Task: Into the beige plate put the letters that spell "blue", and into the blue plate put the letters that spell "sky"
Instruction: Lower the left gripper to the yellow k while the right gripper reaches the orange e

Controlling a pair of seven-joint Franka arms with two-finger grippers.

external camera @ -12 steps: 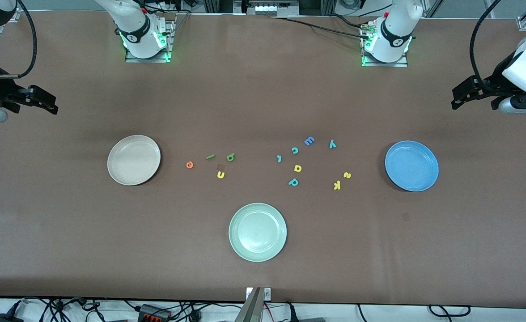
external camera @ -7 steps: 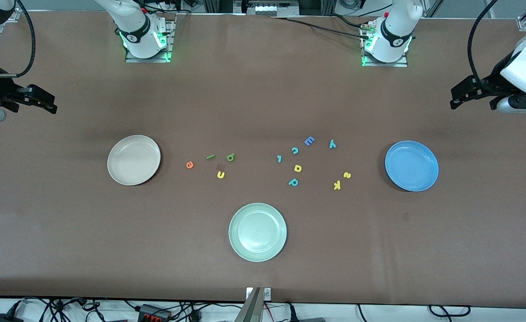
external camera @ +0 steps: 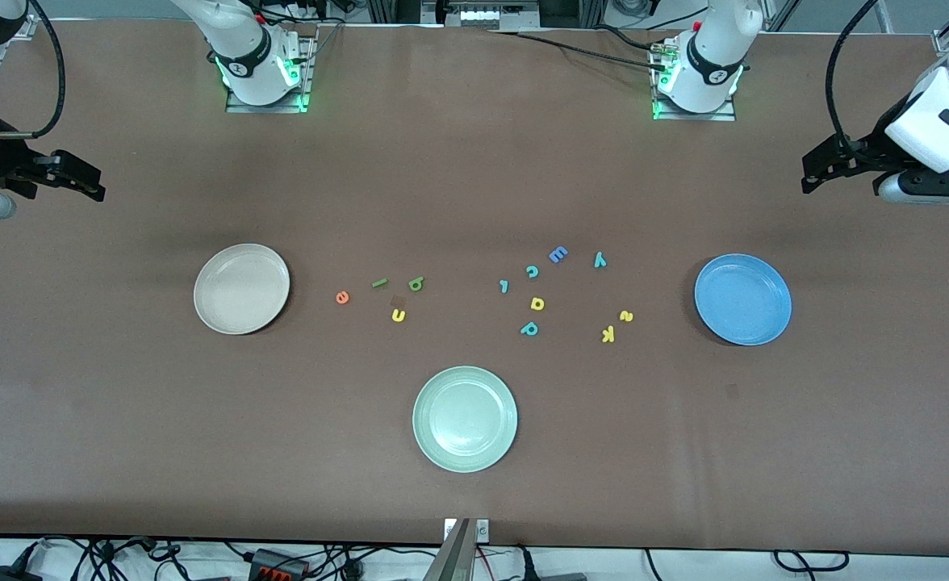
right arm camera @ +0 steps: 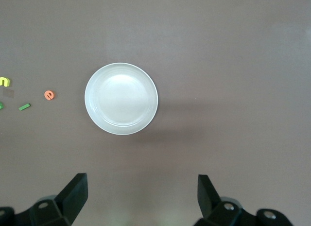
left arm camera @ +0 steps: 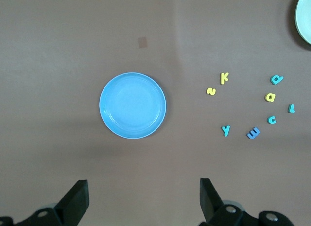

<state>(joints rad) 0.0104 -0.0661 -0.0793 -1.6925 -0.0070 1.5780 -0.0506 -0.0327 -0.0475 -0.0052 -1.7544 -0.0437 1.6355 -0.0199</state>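
Observation:
The beige plate (external camera: 242, 289) (right arm camera: 121, 98) lies toward the right arm's end, the blue plate (external camera: 742, 299) (left arm camera: 132, 105) toward the left arm's end. Between them lie orange e (external camera: 342, 298), dark-green l (external camera: 379, 282), green b (external camera: 416, 283) and yellow u (external camera: 398, 315). Closer to the blue plate lie yellow s (external camera: 626, 316), yellow k (external camera: 608, 334) and teal y (external camera: 599, 260). My right gripper (external camera: 55, 184) (right arm camera: 141, 178) hangs open and empty high up by the beige plate. High up by the blue plate, my left gripper (external camera: 842, 179) (left arm camera: 144, 183) is open and empty.
A pale green plate (external camera: 465, 419) sits nearer the front camera, midway along the table. Spare letters lie among the others: blue E (external camera: 558, 255), teal c (external camera: 533, 271), a small teal letter (external camera: 504, 286), yellow closed-loop letter (external camera: 537, 303), teal p-shape (external camera: 529, 328).
The left gripper has drifted a little toward the middle of the table. The right gripper has barely shifted. Letters and plates have not moved.

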